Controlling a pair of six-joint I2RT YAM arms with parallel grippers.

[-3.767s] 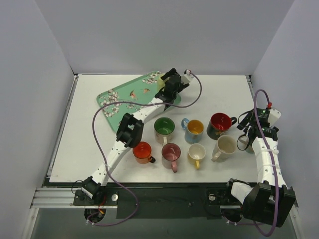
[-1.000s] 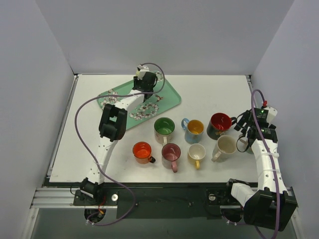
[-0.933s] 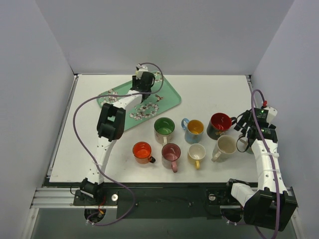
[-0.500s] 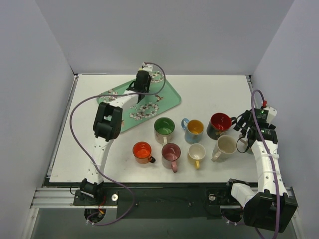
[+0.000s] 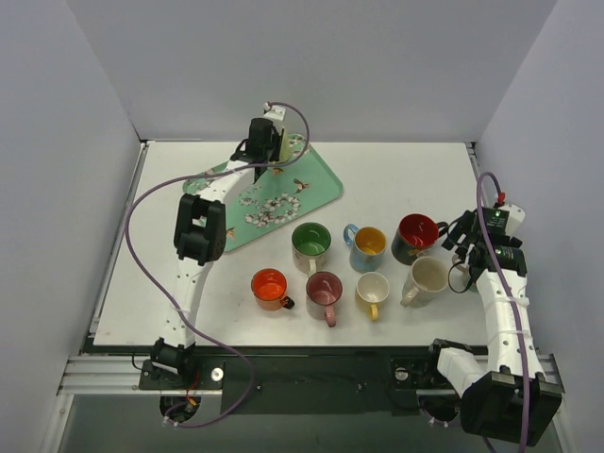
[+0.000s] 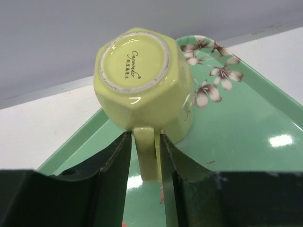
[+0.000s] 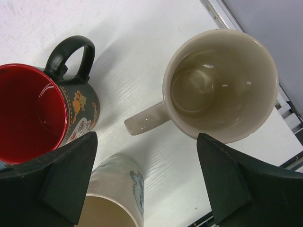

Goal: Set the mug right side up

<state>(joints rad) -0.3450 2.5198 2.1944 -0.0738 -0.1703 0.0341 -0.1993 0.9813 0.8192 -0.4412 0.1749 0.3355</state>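
Observation:
A pale yellow mug [image 6: 142, 80] sits upside down, its stamped base facing the left wrist camera, at the back corner of the green floral tray [image 6: 246, 127]. My left gripper [image 6: 144, 136] is part open around the mug's handle [image 6: 147, 161], one black finger on each side. From above, that gripper [image 5: 267, 142] is over the tray's [image 5: 321, 184] far edge and only a sliver of the mug [image 5: 281, 142] shows. My right gripper [image 7: 146, 142] hangs open over the mugs at the right, holding nothing; in the top view it [image 5: 462, 247] is near the table's right edge.
Upright mugs fill the table's middle: green [image 5: 310, 243], blue [image 5: 368, 247], black with red inside [image 5: 415, 236], cream [image 5: 427, 276], orange [image 5: 269, 286], pink [image 5: 324, 291], small yellow [image 5: 373, 291]. A beige mug [image 7: 220, 85] lies under my right gripper.
My left arm has swung left and back over the tray, and its jaws have narrowed around the yellow mug's handle. The right arm has stayed put.

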